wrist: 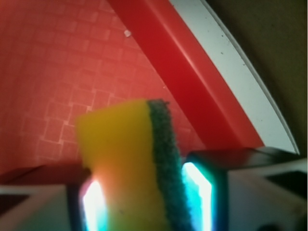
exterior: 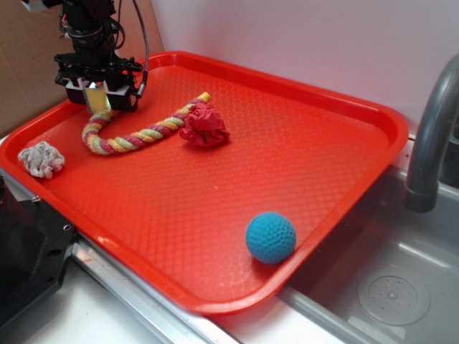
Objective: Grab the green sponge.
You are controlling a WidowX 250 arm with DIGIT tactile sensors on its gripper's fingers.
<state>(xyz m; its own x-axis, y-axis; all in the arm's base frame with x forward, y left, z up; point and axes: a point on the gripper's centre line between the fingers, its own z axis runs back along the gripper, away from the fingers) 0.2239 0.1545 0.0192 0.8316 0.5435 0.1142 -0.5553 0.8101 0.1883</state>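
The green sponge (wrist: pixel 134 159) is a yellow foam block with a dark green scouring layer on its right side. In the wrist view it stands between my two lit pads (wrist: pixel 199 190), pinched by them, above the red tray (wrist: pixel 72 72). In the exterior view my gripper (exterior: pixel 98 97) is at the tray's far left corner, shut on the sponge (exterior: pixel 99 102), whose yellow edge shows between the jaws just above the end of the rope.
A multicoloured twisted rope (exterior: pixel 140 132) lies right of the gripper, its far end beside a red tuft (exterior: pixel 204 127). A grey-white tuft (exterior: pixel 41 159) lies at the tray's left edge. A teal knitted ball (exterior: pixel 270 237) sits near the front edge. A grey faucet (exterior: pixel 430 136) and sink stand at right.
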